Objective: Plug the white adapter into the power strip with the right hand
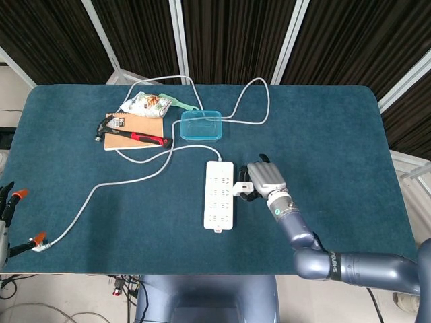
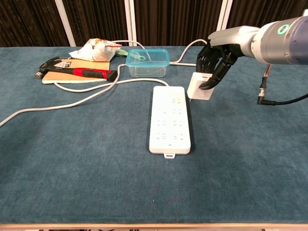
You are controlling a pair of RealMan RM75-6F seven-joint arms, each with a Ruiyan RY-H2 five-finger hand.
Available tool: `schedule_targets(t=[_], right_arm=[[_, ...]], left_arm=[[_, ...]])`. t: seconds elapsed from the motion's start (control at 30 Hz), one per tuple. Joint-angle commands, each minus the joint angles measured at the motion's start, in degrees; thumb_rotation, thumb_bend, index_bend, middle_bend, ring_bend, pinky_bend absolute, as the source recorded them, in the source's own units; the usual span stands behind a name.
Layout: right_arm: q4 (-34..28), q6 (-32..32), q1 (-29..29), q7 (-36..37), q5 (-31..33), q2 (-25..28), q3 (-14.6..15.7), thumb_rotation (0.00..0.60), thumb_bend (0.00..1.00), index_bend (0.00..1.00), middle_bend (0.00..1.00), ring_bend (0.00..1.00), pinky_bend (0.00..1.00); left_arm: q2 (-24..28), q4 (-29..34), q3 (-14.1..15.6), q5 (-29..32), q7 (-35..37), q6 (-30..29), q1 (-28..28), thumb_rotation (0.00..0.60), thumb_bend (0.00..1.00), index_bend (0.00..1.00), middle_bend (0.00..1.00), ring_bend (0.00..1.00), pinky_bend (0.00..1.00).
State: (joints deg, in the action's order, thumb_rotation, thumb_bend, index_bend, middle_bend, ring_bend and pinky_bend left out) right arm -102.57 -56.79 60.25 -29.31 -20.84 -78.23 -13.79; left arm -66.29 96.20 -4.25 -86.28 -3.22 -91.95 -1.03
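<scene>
The adapter (image 2: 199, 87) hangs in the air just beside the right edge of the strip (image 2: 168, 120), near its far end, tilted with its prongs pointing down and toward the strip. In the head view the adapter (image 1: 243, 189) shows at the strip's (image 1: 219, 195) right edge; whether it touches the strip cannot be told. The right hand (image 2: 215, 60) holds it from above, dark fingers (image 2: 208, 85) curled around its top and right side. In the head view the right hand (image 1: 267, 177) covers most of the adapter, and its arm runs back to the lower right corner.

The strip lies flat on the blue desk (image 2: 72, 163), long side running away from the robot, sockets up. Its cable (image 1: 262, 101) leaves the far end and loops toward the back of the desk.

Behind the strip stands a clear blue-rimmed box (image 2: 147, 61). Left of the box lie a snack bag (image 2: 94, 50), a brown notebook (image 2: 60, 77) and, on the notebook, a hammer (image 2: 72, 71) with a red and black handle. The strip's white cable (image 1: 114, 185) runs on from that pile across the desk to the left front edge.

The left hand (image 1: 8, 225) shows only at the left edge of the head view, off the desk; its orange-tipped fingers (image 1: 22, 195) are spread and it holds nothing.
</scene>
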Motion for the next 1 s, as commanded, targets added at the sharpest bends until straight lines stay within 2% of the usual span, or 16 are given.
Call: schedule_targets(t=[0.03, 0.3, 0.5, 1.0], right_arm=[[-1.0, -2.4, 1.8, -2.4, 3.2, -1.8, -0.2, 0.6, 0.51, 0.63, 0.55, 0.31, 0.04], [-0.8, -5.3, 3.1, -4.1, 4.8, -4.9, -0.6, 0.6, 0.51, 0.63, 0.54, 0.31, 0.04], [2.8, -7.0, 4.0, -4.9, 3.2, -8.7, -1.0, 0.6, 0.51, 0.63, 0.55, 0.31, 0.04], [11.5, -4.3, 4.9, -6.5, 6.0, -13.4, -2.7, 0.6, 0.51, 0.63, 0.55, 0.31, 0.04]], left_arm=[[0.0, 0.0, 0.0, 0.0, 0.0, 0.0, 0.0, 0.6, 0.07, 0.17, 0.0, 0.0, 0.0], [0.0, 0.0, 0.0, 0.0, 0.1, 0.0, 0.0, 0.6, 0.06, 0.17, 0.0, 0.0, 0.0], [0.2, -0.1, -0.3, 0.6, 0.4, -0.1, 0.0, 0.6, 0.07, 0.17, 0.0, 0.0, 0.0], [0.1, -0.2, -0.6, 1.1, 0.1, -0.1, 0.0, 0.6, 0.07, 0.17, 0.0, 0.0, 0.0]])
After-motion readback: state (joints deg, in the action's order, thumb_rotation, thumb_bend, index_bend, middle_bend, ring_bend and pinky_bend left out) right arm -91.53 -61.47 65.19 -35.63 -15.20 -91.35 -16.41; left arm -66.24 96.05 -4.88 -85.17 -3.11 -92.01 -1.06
